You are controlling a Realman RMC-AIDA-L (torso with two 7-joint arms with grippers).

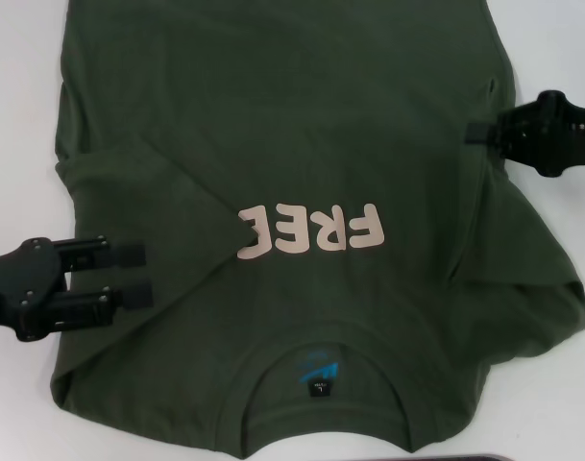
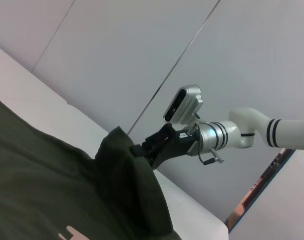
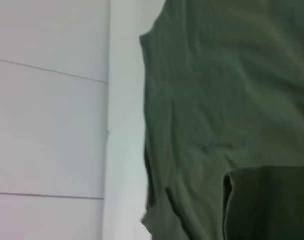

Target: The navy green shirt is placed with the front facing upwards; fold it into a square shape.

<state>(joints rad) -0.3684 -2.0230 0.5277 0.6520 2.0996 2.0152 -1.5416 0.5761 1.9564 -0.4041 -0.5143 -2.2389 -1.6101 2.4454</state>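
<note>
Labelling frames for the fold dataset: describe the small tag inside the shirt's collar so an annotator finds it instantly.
Start from the dark green shirt covering most of the white table in the head view, and follow it to the neckline at the edge nearest the robot, below the pale "FREE" lettering. Inside that collar opening sits the small black tag, just under a blue print; it is the only black patch on the shirt.

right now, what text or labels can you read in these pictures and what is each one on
"FREE": pale pink chest lettering on the navy green shirt, upside down in the head view; its left edge is partly covered by a fold.
Blue print inside the collar: a graphic, no readable words.
Small black tag below it: print too small to read.
</note>
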